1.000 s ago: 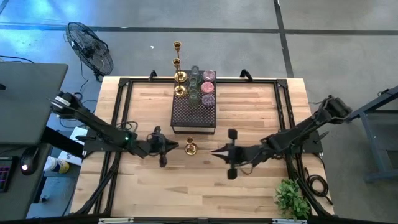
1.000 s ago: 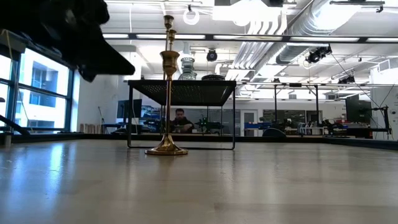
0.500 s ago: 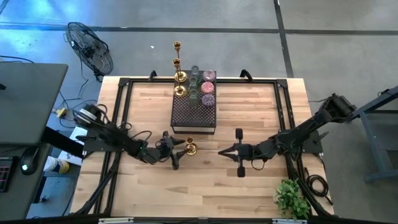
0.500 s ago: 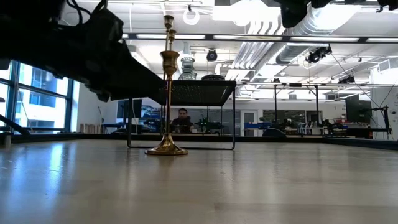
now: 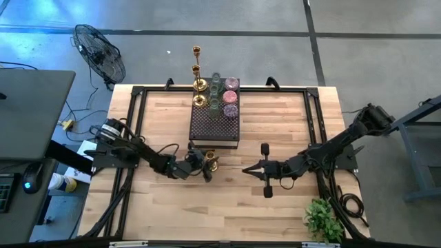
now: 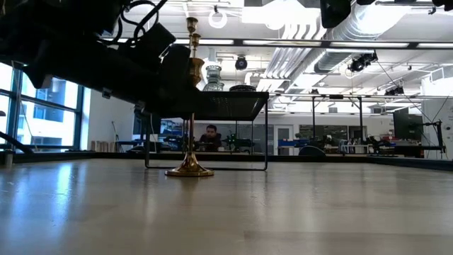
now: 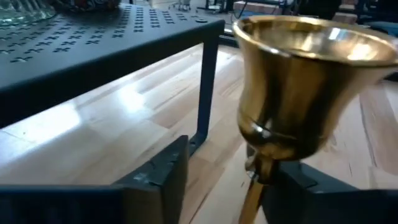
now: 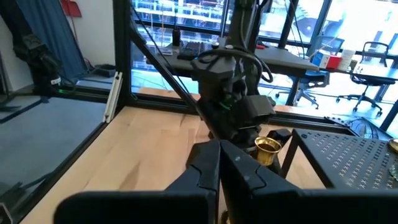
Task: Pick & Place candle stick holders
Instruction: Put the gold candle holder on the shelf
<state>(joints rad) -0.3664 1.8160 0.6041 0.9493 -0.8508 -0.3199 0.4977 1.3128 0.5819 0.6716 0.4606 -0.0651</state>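
Note:
One gold candlestick (image 5: 211, 163) stands upright on its round base (image 6: 189, 171) on the wooden table, just in front of the dark perforated stand (image 5: 215, 124). My left gripper (image 5: 208, 167) is open at it, level from the table's left. Its fingers (image 7: 158, 180) flank the slim stem (image 7: 254, 196) below the cup (image 7: 305, 93). More gold candlesticks (image 5: 199, 84) and glass cups (image 5: 230, 96) sit at the stand's far end. My right gripper (image 5: 247, 169) is shut and empty, right of the candlestick. My left gripper has one finger on each side of the candlestick's stem (image 7: 254, 196), just under the cup, coming level from the table's left. The stem stands close to one finger (image 7: 311, 186); I cannot tell whether it touches. The candlestick stands upright on the table.
A black tube frame (image 5: 134, 124) runs around the tabletop. A leafy plant (image 5: 322, 219) sits at the near right corner. A fan (image 5: 100, 52) stands off the table's far left. Bare wood (image 5: 227, 207) lies toward the near edge.
My left gripper has moved toward the table's right, up to the standing candlestick, until its fingers flank the stem. My right gripper has drawn back a little toward the table's right. The candlestick has stayed in place.

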